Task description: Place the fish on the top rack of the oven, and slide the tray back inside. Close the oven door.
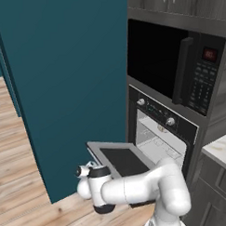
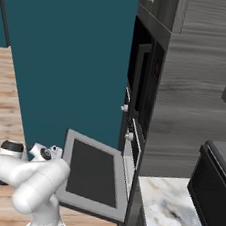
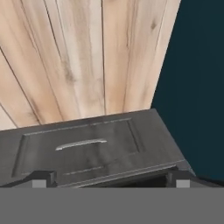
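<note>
The oven (image 1: pixel 156 107) has its oven door (image 1: pixel 120 160) hanging open and lying flat, dark glass up; from the other side the oven door (image 2: pixel 91 174) juts toward me. Inside the pale cavity a light rack or tray (image 1: pixel 159 147) sits pushed in; I cannot tell which. The fish is out of view. My hand (image 1: pixel 85 171) hangs low by the door's outer edge, just left of it (image 2: pixel 44 152). In the hand view my gripper (image 3: pixel 111 181) is open, tips wide apart with nothing between them, over a dark grey drawer front (image 3: pixel 87 146) with a small silver handle.
A black microwave (image 1: pixel 178 68) sits above the oven. A teal wall (image 1: pixel 62 89) stands close on the left. Marble counter (image 2: pixel 172 213) with a black box-shaped oven (image 2: pixel 214 186) is on the right. Wooden floor (image 3: pixel 78 57) lies below.
</note>
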You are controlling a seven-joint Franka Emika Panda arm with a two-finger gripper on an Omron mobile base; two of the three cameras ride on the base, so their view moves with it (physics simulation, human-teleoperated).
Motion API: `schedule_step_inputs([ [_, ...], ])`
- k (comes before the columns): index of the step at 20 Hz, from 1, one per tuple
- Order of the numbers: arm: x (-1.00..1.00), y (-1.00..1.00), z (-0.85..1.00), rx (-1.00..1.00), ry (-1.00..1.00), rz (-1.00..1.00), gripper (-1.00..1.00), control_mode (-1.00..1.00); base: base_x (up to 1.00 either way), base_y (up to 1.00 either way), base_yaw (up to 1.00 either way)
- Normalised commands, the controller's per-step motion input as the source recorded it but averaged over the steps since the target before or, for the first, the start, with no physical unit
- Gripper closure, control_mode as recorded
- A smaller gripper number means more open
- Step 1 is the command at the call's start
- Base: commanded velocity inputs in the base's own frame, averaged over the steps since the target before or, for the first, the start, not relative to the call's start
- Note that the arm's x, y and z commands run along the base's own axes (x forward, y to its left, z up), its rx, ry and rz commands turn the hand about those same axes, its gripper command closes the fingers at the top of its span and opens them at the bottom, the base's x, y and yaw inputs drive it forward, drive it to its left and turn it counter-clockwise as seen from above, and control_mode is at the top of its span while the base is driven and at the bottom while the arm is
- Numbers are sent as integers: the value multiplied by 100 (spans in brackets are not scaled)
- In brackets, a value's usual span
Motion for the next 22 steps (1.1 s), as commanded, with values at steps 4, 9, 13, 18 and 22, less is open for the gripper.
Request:
schedule_step_inputs([
  [4, 4, -100, -8, -27, -28, -26, -100, -100, 0, 0, 0],
  [9, 18, -100, 39, -22, -13, -23, -100, -100, 0, 0, 0],
  [13, 25, -100, 48, -12, -7, -24, -100, -100, 0, 0, 0],
  [18, 35, -100, 38, -7, -6, -23, -100, -100, 0, 0, 0],
  [22, 44, -100, 27, -2, -5, -22, -100, -100, 0, 0, 0],
])
